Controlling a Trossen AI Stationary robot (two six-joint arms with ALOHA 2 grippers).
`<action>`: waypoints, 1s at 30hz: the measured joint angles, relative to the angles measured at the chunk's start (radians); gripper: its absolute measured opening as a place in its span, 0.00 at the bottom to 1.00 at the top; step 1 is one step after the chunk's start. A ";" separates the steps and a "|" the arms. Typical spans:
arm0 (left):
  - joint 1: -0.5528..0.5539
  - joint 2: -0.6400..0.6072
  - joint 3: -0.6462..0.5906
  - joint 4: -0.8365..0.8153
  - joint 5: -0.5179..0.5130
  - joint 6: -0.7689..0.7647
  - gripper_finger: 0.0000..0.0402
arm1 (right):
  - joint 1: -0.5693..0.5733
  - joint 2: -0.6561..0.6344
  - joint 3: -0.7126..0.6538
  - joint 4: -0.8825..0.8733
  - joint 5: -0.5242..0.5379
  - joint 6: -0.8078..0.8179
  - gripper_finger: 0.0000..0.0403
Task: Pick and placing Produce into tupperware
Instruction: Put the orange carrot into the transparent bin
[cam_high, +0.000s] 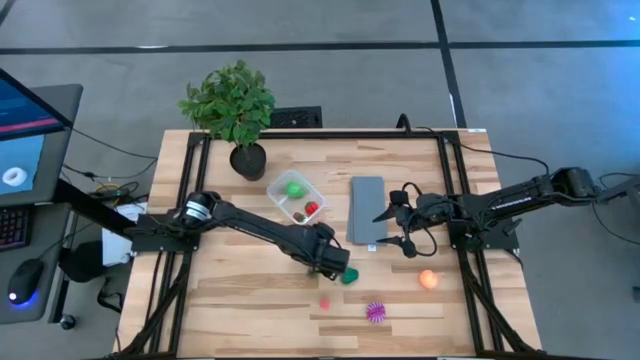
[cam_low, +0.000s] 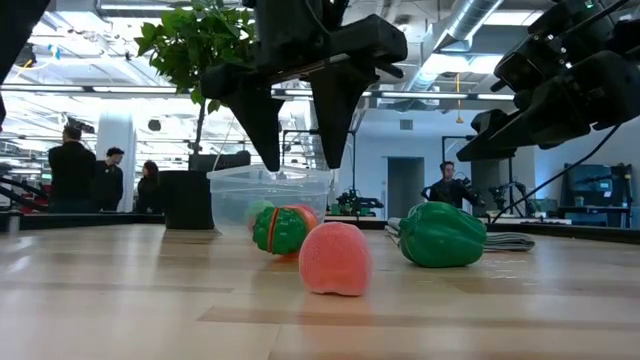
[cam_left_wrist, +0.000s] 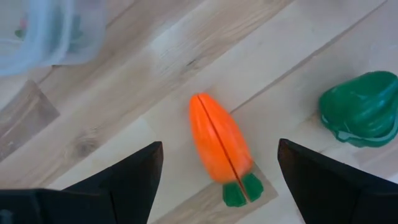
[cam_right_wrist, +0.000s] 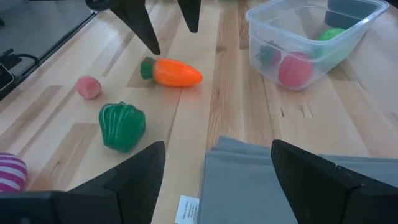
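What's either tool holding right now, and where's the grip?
Nothing. The left tool is open above the carrot, fingers either side, not touching it. The right tool is open and empty over the grey slab.

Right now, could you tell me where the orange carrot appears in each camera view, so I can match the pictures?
High view: hidden under the left gripper, not visible.
Low view: the orange carrot lies end-on, centre-left, before the tupperware.
Left wrist view: centre, between the open fingers.
Right wrist view: upper left, below the left gripper's fingertips.
Shared landmark: the green pepper beside it.
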 joint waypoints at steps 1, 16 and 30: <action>0.001 0.005 0.000 0.002 0.005 0.006 0.76 | 0.000 0.000 0.000 0.000 0.000 0.000 0.79; 0.014 0.052 -0.002 -0.002 0.062 0.063 0.76 | 0.000 0.000 0.000 -0.022 0.000 0.000 0.79; 0.030 0.054 -0.068 0.081 0.114 0.097 0.76 | 0.000 0.000 0.000 -0.029 0.000 0.000 0.79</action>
